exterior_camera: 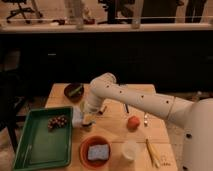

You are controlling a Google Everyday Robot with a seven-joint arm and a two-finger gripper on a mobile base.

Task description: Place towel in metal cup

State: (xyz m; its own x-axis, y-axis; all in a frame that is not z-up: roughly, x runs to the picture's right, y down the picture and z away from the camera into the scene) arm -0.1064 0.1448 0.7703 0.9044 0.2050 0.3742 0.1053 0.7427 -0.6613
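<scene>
— Beside the green tray's (35,150) right rim, what's there?
— A pale towel (76,116), hanging by the gripper (87,116), just above the small metal cup (87,125) on the wooden table (115,130). Whether the fingers grip it, I cannot tell.
— And farther out?
— An orange bowl (84,145) holding a blue sponge (98,152), a white cup (129,150), an orange ball (132,122), and a dark bowl (73,91) behind.
</scene>
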